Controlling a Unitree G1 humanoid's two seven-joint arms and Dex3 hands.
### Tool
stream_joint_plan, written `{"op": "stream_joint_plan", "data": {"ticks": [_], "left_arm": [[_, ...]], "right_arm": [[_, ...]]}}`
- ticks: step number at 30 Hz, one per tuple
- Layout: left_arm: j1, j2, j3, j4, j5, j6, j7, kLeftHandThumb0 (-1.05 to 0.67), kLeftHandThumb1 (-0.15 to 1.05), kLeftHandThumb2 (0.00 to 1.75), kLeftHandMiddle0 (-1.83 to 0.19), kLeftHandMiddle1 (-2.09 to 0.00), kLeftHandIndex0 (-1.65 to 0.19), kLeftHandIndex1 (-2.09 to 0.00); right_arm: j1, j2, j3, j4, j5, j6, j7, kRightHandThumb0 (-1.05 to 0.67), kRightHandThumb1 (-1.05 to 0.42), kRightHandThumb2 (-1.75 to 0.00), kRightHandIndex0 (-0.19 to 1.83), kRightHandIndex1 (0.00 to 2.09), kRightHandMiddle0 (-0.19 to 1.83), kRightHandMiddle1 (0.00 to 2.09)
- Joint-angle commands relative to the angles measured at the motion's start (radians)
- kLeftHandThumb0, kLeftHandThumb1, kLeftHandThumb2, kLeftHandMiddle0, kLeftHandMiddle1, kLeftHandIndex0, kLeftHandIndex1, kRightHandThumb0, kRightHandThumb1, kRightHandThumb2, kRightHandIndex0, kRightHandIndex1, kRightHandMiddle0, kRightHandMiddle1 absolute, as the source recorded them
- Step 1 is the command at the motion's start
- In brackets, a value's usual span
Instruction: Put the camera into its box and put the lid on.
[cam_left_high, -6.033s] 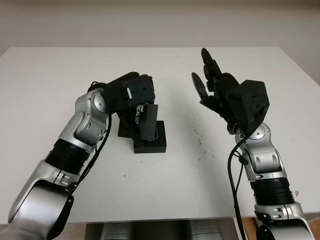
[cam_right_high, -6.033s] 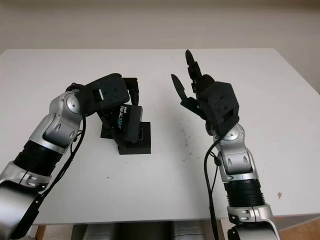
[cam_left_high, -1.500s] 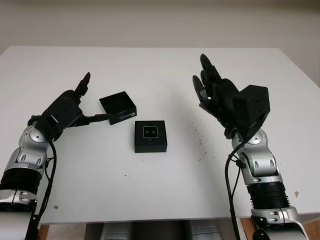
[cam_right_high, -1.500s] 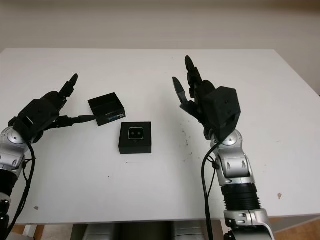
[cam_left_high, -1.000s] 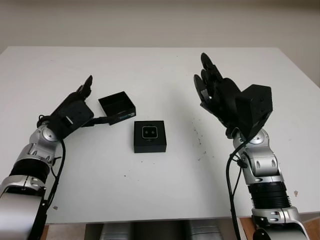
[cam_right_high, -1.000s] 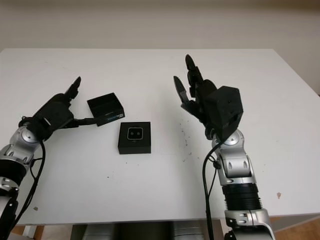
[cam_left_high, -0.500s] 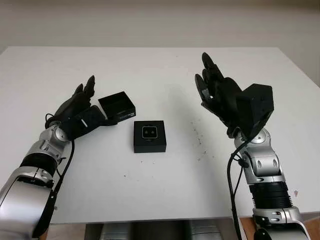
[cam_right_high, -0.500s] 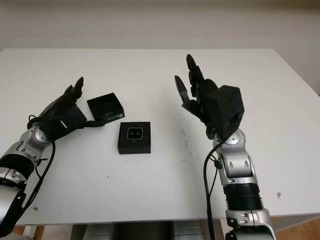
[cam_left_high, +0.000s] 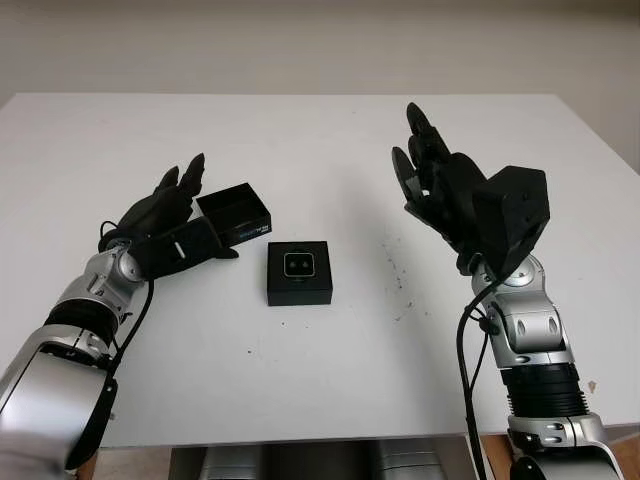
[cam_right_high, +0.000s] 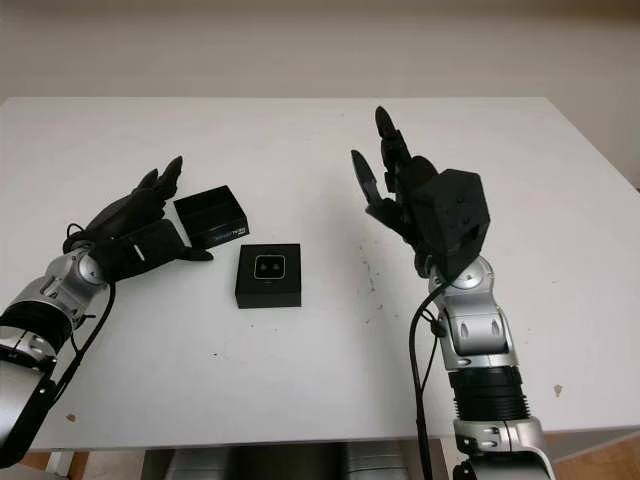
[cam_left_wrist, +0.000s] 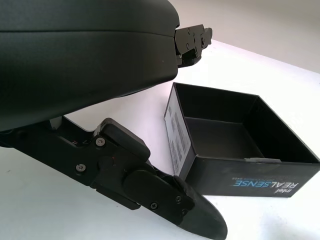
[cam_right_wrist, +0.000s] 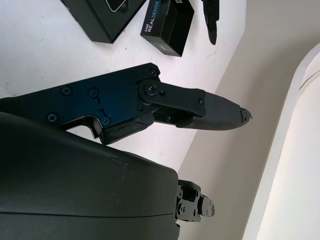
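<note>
On a white table (cam_left_high: 330, 370), the camera (cam_left_high: 300, 263) sat face up inside its black box (cam_left_high: 300, 288), near the table's middle, uncovered. The lid (cam_left_high: 236, 213), a black open-topped tray with "REALSENSE" printed on its side, lay hollow side up just to the far left of the box, apart from it. The robot's left hand (cam_left_high: 172, 232) was open at the lid's left side, holding nothing; one finger (cam_left_wrist: 150, 192) reached along the lid's near edge, and whether it touched could not be told. The right hand (cam_left_high: 440, 195) was raised above the table, right of the box, open and holding nothing.
</note>
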Motion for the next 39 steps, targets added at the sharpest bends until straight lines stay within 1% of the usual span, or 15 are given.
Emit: {"op": "stream_joint_plan", "data": {"ticks": [1, 3, 7, 12, 14, 20, 24, 30, 33, 36, 39], "left_arm": [[-0.031, -0.016, 0.031, 0.015, -0.038, -0.009, -0.023, -0.80, 0.80, 0.05, 0.19, 0.00, 0.19, 0.00], [-0.033, -0.027, 0.059, 0.023, -0.082, -0.007, -0.061, -0.77, 0.81, 0.05, 0.19, 0.00, 0.19, 0.00], [-0.042, -0.052, 0.109, 0.034, -0.156, 0.005, -0.120, -0.77, 0.81, 0.05, 0.19, 0.00, 0.19, 0.00], [-0.050, -0.073, 0.133, 0.043, -0.192, 0.010, -0.142, -0.74, 0.79, 0.05, 0.19, 0.00, 0.19, 0.00], [-0.053, -0.080, 0.144, 0.047, -0.205, 0.015, -0.152, -0.75, 0.79, 0.05, 0.19, 0.00, 0.19, 0.00], [-0.058, -0.097, 0.159, 0.055, -0.220, 0.016, -0.153, -0.68, 0.77, 0.05, 0.19, 0.00, 0.19, 0.00], [-0.064, -0.097, 0.132, 0.060, -0.184, 0.021, -0.122, -0.65, 0.76, 0.05, 0.19, 0.00, 0.19, 0.00], [-0.071, -0.081, 0.045, 0.056, -0.061, 0.008, -0.029, -0.64, 0.76, 0.05, 0.18, -0.03, 0.19, 0.00], [-0.077, -0.070, -0.002, 0.052, 0.001, -0.002, 0.013, -0.62, 0.77, 0.06, 0.14, -0.06, 0.19, -0.03], [-0.089, -0.062, -0.053, 0.053, 0.067, 0.009, 0.059, -0.57, 0.77, 0.06, 0.08, -0.08, 0.17, -0.05], [-0.097, -0.061, -0.080, 0.058, 0.100, 0.019, 0.086, -0.50, 0.77, 0.05, 0.01, -0.09, 0.15, -0.06]], "right_arm": [[-0.002, -0.009, 0.000, -0.016, 0.001, 0.001, 0.002, -0.70, -1.05, -0.62, -0.16, 0.05, -0.12, 0.05], [0.000, -0.012, 0.000, -0.017, 0.000, 0.000, 0.005, -0.70, -1.05, -0.63, -0.16, 0.05, -0.13, 0.05], [0.005, -0.012, -0.004, -0.015, -0.006, -0.019, -0.002, -0.70, -1.05, -0.61, -0.15, 0.06, -0.12, 0.06], [0.008, -0.013, -0.006, -0.015, -0.011, -0.034, -0.007, -0.71, -1.05, -0.60, -0.12, 0.07, -0.11, 0.06], [0.009, -0.016, -0.005, -0.020, -0.013, -0.027, -0.004, -0.66, -1.05, -0.61, -0.13, 0.06, -0.12, 0.05], [0.010, -0.023, -0.004, -0.027, -0.021, -0.018, -0.004, -0.71, -1.05, -0.60, -0.13, 0.06, -0.12, 0.05], [0.014, -0.024, -0.004, -0.032, -0.026, -0.020, -0.009, -0.70, -1.05, -0.59, -0.13, 0.06, -0.11, 0.06], [0.020, -0.027, -0.008, -0.044, -0.019, -0.007, -0.007, -0.70, -1.05, -0.59, -0.12, 0.06, -0.11, 0.06], [0.021, -0.033, -0.006, -0.052, -0.022, 0.007, -0.003, -0.71, -1.05, -0.60, -0.13, 0.05, -0.11, 0.06], [0.022, -0.035, -0.003, -0.058, -0.022, 0.007, 0.001, -0.72, -1.05, -0.61, -0.14, 0.05, -0.12, 0.05], [0.024, -0.034, -0.002, -0.069, -0.022, 0.014, 0.003, -0.72, -1.05, -0.61, -0.14, 0.05, -0.12, 0.05]]}}
